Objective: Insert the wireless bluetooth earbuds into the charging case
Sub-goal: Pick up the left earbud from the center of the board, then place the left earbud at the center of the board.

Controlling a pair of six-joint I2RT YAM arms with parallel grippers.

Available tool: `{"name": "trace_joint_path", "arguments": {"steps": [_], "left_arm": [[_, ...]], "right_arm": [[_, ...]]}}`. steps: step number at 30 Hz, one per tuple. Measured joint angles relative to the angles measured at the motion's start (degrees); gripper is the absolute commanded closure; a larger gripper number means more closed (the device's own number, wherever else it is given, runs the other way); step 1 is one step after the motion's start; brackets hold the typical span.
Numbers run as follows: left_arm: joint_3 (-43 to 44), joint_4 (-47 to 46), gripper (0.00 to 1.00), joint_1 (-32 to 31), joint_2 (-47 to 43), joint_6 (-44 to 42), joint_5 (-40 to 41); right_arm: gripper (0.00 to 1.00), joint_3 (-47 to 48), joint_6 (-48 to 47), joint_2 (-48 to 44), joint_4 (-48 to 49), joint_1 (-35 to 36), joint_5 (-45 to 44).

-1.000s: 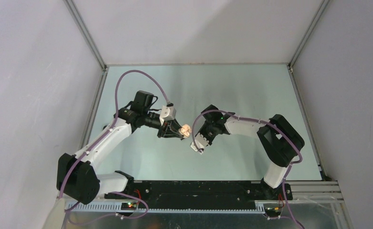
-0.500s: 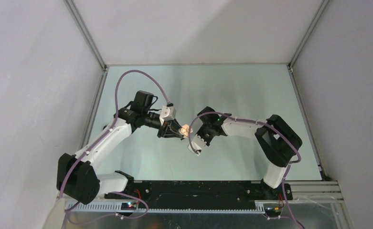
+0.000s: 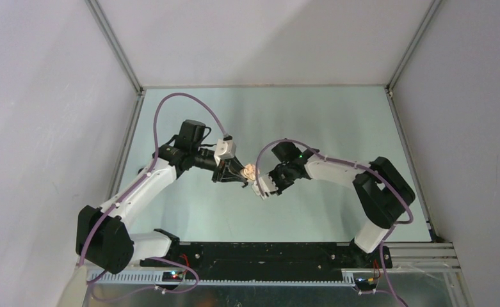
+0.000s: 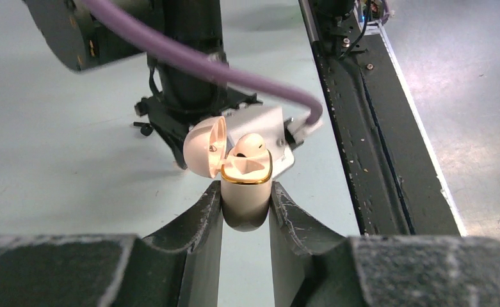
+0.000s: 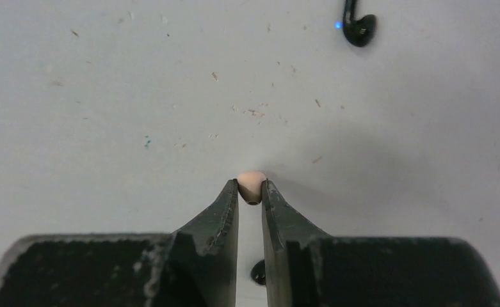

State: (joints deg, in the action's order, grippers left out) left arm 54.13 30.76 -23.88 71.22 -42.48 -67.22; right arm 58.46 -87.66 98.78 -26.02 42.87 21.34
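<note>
One cream-white earbud (image 5: 251, 182) is pinched at the very tips of the right gripper (image 5: 251, 192), whose jaws are clenched on it with only the bud's width between them, over the table (image 5: 106, 96). A second earbud (image 4: 250, 144), also cream-white, is seated in the charging case (image 4: 246, 188). In the left wrist view its lid (image 4: 203, 146) stands hinged open to the left. The left gripper (image 4: 246, 195) grasps the case's lower body, the gold rim clear beyond its fingertips. From above, both grippers meet near the middle of the table, the case just left of the right fingers. A black earbud (image 5: 360, 25) lies on the table, far and right of the right fingertips, well apart from them
</note>
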Motion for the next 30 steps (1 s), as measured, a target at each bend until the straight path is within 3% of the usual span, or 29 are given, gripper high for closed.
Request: {"name": "trace_joint_path", "arguments": {"steps": [7,16,24,30], "left_arm": [[0.0,-5.9,1.00,0.2,-0.5,4.5,0.2],[-1.5,-13.1,1.00,0.0,-0.6,11.6,2.2],[-1.7,-16.2,1.00,0.0,0.2,15.4,2.8],[-1.7,-19.6,1.00,-0.1,6.0,21.0,4.9]], "right_arm": [[0.91,-0.5,16.1,-8.5,-3.7,-6.7,10.0],[0.91,-0.4,40.9,-17.2,1.0,-18.4,23.5],[0.90,-0.4,50.2,-20.9,3.4,-19.0,28.6],[0.90,-0.4,56.5,-25.1,6.8,-18.6,30.7]]}}
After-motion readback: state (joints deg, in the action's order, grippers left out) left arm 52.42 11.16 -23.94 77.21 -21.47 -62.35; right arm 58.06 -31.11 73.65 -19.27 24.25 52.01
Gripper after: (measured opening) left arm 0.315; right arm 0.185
